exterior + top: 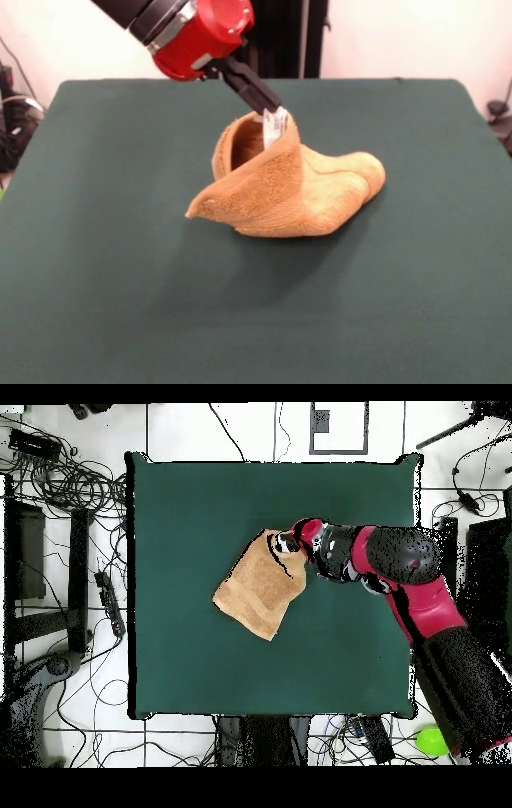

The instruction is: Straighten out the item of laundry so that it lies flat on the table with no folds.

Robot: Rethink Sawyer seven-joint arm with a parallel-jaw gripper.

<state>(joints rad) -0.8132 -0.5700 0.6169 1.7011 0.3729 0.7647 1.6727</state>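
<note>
The golden-orange terry towel (288,188) sits near the middle of the dark green table (120,280), bunched and folded, with one edge lifted into a peak and the rest resting on the cloth. Its white tag (274,126) shows at the peak. My gripper (268,108) comes down from the upper left and is shut on the towel's raised edge by the tag. In the overhead view the towel (258,586) lies left of centre on the table (200,504) and the gripper (291,544) holds its upper right corner.
The red and black arm (400,569) reaches in over the table's right side in the overhead view. Cables and equipment (60,474) lie on the floor beyond the table's left edge. A green ball (432,740) lies on the floor at lower right.
</note>
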